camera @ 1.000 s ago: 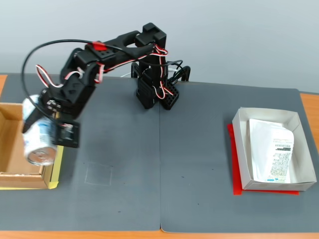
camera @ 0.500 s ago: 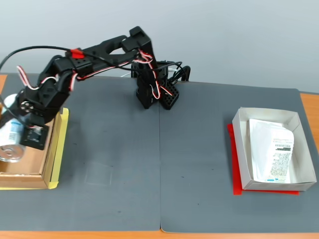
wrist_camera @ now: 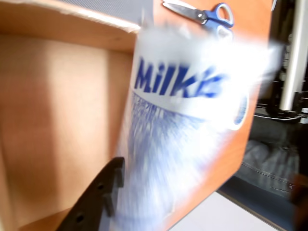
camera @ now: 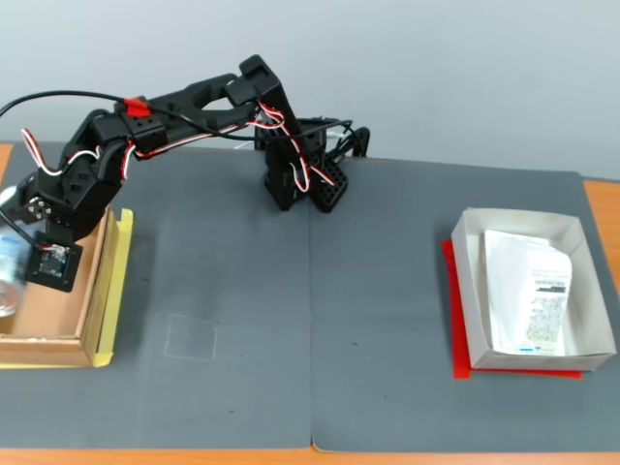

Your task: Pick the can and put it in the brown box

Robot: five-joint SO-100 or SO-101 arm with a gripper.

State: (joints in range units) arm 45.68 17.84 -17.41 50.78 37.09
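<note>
In the fixed view, the black arm (camera: pixel 174 107) reaches from its base at the back of the dark grey mat (camera: pixel 320 320) out to the left edge. Its gripper (camera: pixel 24 254) hangs over the brown box (camera: pixel 92 291), which sits on a yellow sheet (camera: pixel 121 281). The can (camera: pixel 10 271), blurred and cut off by the picture's left edge, lies at the gripper over the box. Well apart, at right, a white paper box (camera: pixel 465 291) on a red sheet (camera: pixel 453 320) holds a flat printed pouch (camera: pixel 531 291).
</note>
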